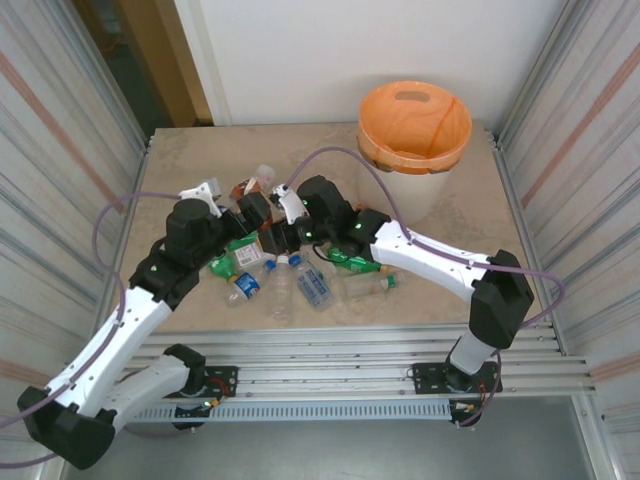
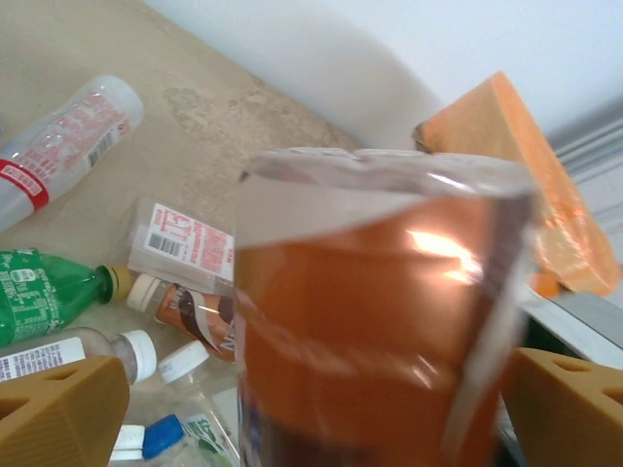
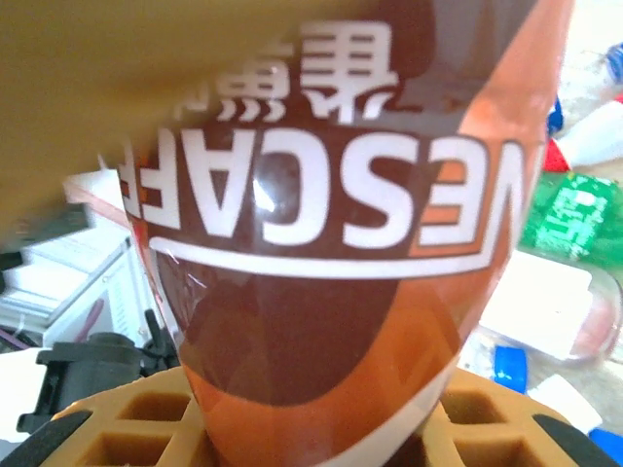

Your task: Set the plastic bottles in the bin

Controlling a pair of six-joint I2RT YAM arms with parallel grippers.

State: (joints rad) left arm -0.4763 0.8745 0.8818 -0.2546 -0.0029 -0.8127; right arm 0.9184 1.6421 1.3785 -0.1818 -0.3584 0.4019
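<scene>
Your right gripper (image 3: 292, 263) clamps the Nescafé bottle (image 3: 331, 321), left gripper (image 2: 311, 409) spread open; slick plastic could let it slip.

Left arm (image 1: 120, 330) with elbow back beyond the near-left corner of the bench (image 1: 170, 170), forearm reaching to mid-bench, left tool (image 2: 316, 394) with fingers spread wide, right arm (image 1: 440, 262) angling in from the near right, right tool (image 3: 282, 233) clamped on a brown bottle (image 3: 389, 321), tools nearly meeting
</scene>
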